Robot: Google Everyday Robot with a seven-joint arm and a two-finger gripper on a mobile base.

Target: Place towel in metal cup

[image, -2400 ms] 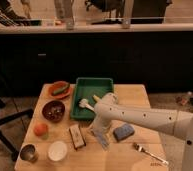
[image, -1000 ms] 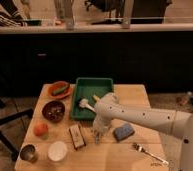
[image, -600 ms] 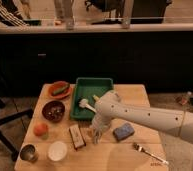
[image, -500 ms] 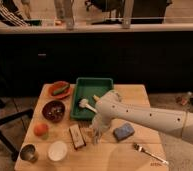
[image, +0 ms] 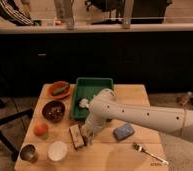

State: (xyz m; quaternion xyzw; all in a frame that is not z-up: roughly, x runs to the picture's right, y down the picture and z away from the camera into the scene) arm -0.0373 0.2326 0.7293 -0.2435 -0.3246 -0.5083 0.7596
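Taking the towel (image: pixel 89 140) over to the metal cup (image: pixel 28 152)

The gripper (image: pixel 87 134) is hanging over the middle of the table (image: pixel 131 95), shut tight, and seems to be pinching the towel under it. The metal cup is sitting at the near left corner, just left of the white cup (image: pixel 57 150). Lifting high, going left slowly and letting go only right above the metal cup is looking best.

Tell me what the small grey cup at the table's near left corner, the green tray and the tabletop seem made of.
Cup: likely steel, grey with a dull sheen. Tray: probably plastic, even matte green. Table: wood, pale tan top. The pincer hangs low over the table, just in front of the tray.
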